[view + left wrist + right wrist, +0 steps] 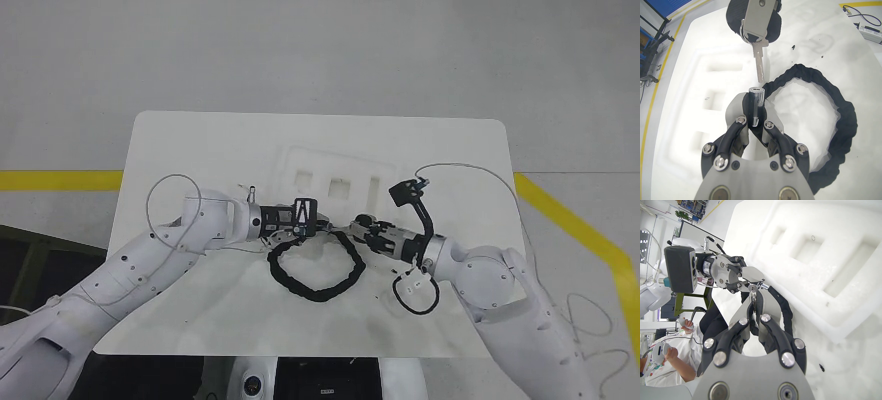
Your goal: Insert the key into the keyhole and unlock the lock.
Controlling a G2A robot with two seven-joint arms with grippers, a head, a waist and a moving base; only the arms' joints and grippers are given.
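Top view: white table [200,140], grey floor [300,50]

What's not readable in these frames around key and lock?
key head: left wrist view, mostly covered by right gripper.
key blade: right wrist view, mostly hidden between that gripper's fingers.
Gap from key tip to keyhole: top view, too small.
chain end: left wrist view, runs behind left gripper holding the lock.
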